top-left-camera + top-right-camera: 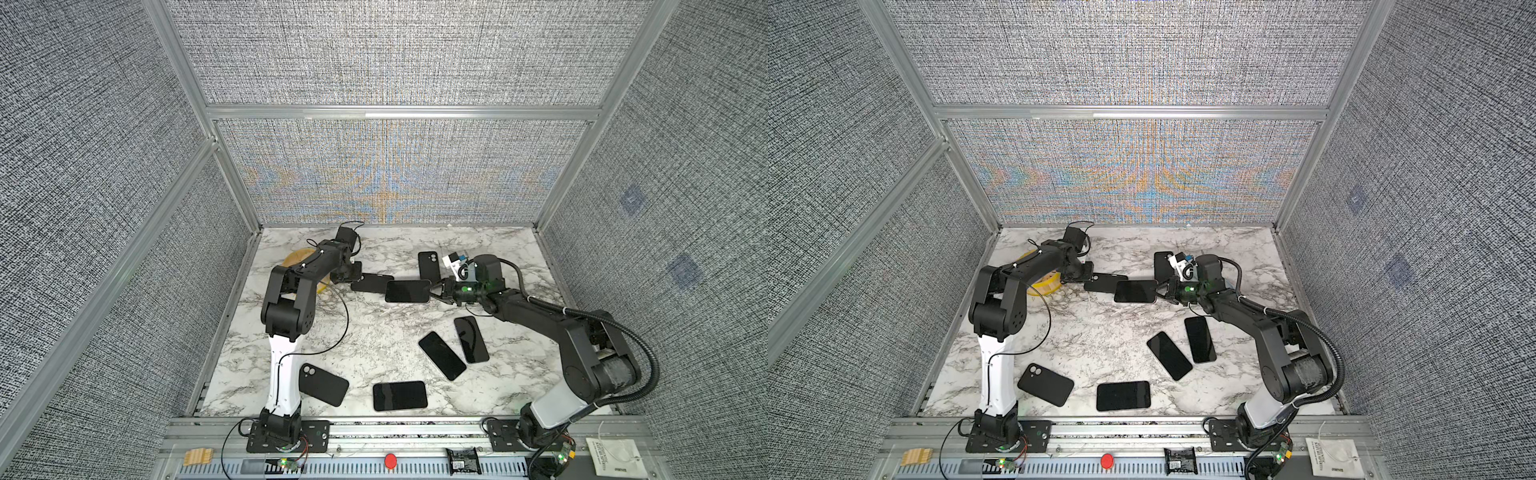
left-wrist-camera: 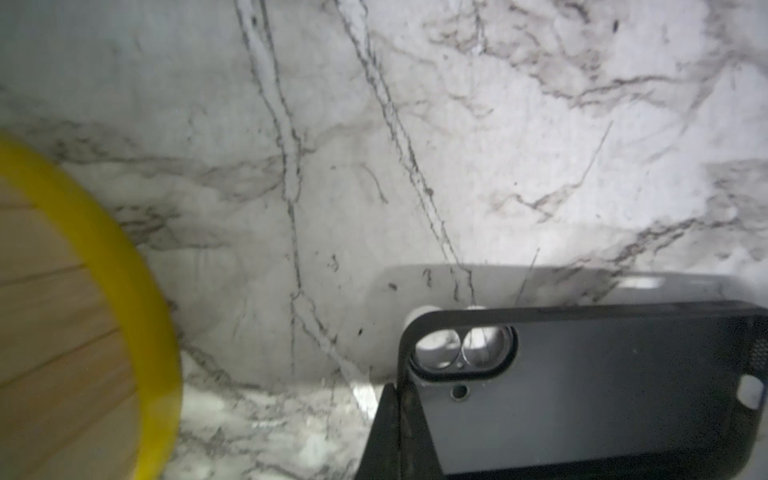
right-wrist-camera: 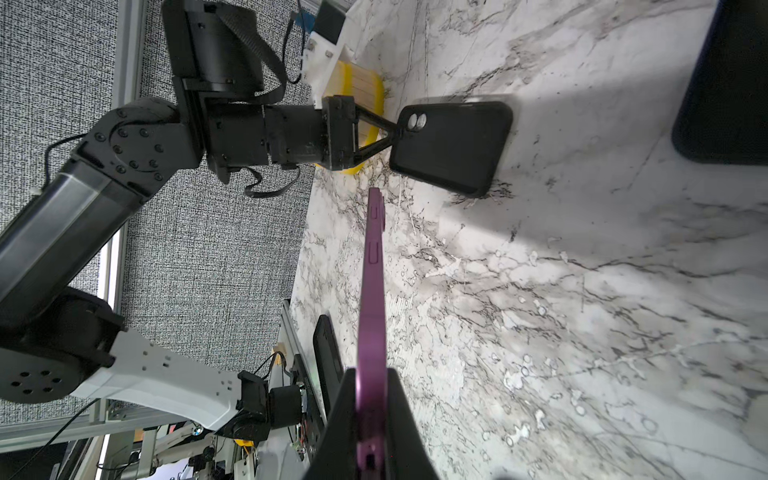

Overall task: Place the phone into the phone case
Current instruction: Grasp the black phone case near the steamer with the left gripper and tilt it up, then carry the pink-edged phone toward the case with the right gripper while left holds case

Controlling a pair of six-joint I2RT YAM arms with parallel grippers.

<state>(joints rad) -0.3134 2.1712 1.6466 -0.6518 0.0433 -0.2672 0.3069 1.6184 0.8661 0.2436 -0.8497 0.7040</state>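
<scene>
The left end effector (image 3: pixel 392 135) is clamped on the camera-cutout end of a matte black, round-cornered phone case (image 3: pixel 451 145). The right end effector (image 1: pixel 437 291) is clamped on one short end of a slim phone with a dark glass screen and a purple metal edge (image 1: pixel 407 291). Both things sit over the far half of the white marble-patterned desk (image 1: pixel 374 345), about midway between its left and right edges. A round wooden disc with a yellow rim (image 2: pixel 158 332) lies just beyond the left end effector, toward the far left corner. The step in hand looks like mating the two. To do it well, the left side should hold the case rigid and level while the right side feeds the phone's free end into the case's free end, seats that corner first, then presses down along the length. The open side of the case is uppermost. The phone lies flat, screen up, with its long axis roughly parallel to the desk's far edge and its free end pointing toward the left edge, at the case. The case's long axis runs nearly in line, with the cutout end toward the left edge. In both top views the two free ends overlap, but whether they touch is unclear.
</scene>
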